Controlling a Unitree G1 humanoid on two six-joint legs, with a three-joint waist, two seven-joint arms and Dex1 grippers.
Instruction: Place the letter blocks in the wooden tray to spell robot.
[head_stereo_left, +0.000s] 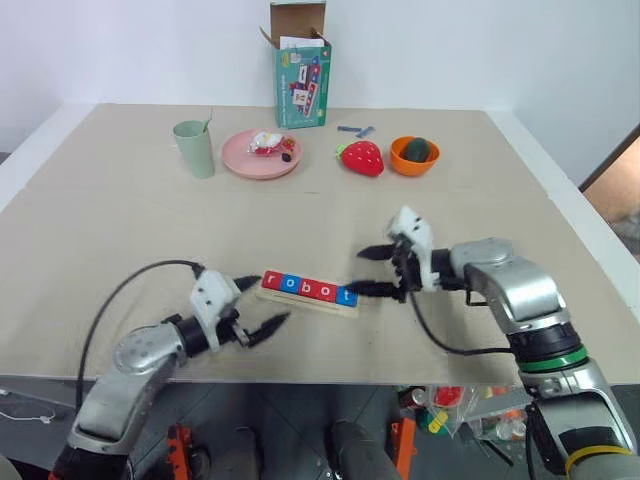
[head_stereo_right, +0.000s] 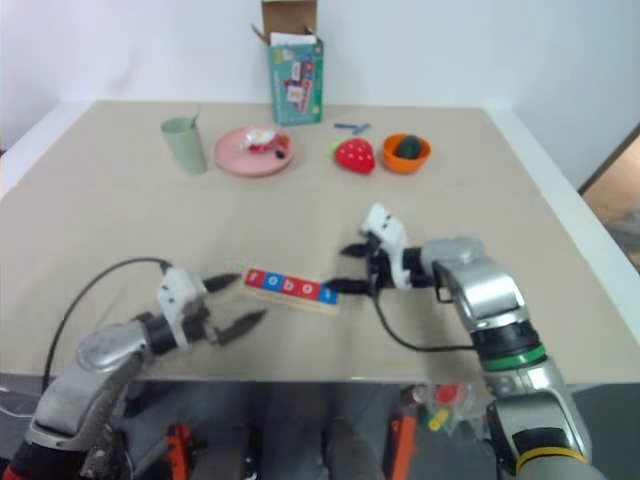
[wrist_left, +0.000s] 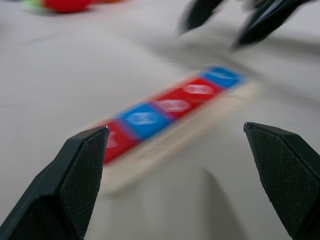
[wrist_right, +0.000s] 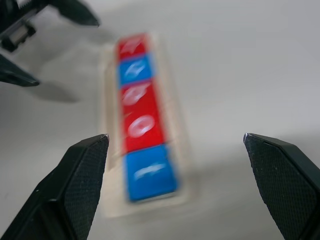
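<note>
Beige table (head_stereo_left: 120, 240): pale top carrying everything below; the tray lies near its front edge, the other items in a row near its far edge.
Box (head_stereo_left: 301, 75): teal carton standing upright at the far edge, top flaps open.
Right gripper (head_stereo_left: 377, 272): just beside the tray's right end, its two black fingers spread wide, holding nothing; the lower fingertip is close by the blue end tile, whether it touches I cannot tell.
Left gripper (head_stereo_left: 262, 307): just off the tray's left end, fingers wide apart and empty.
Wooden tray (head_stereo_left: 300, 302): long pale strip lying slightly slanted between the two grippers.
Pink plate (head_stereo_left: 240, 160): round, next to the box, with small items on it.
Green cup (head_stereo_left: 194, 148): upright, left of the plate.
Orange bowl (head_stereo_left: 402, 163): holds a dark round object.
Strawberry toy (head_stereo_left: 362, 158): red, between plate and bowl.
Letter blocks (head_stereo_left: 308, 287): five tiles in a row in the tray, red, blue, red, red, blue, reading "robot".
</note>
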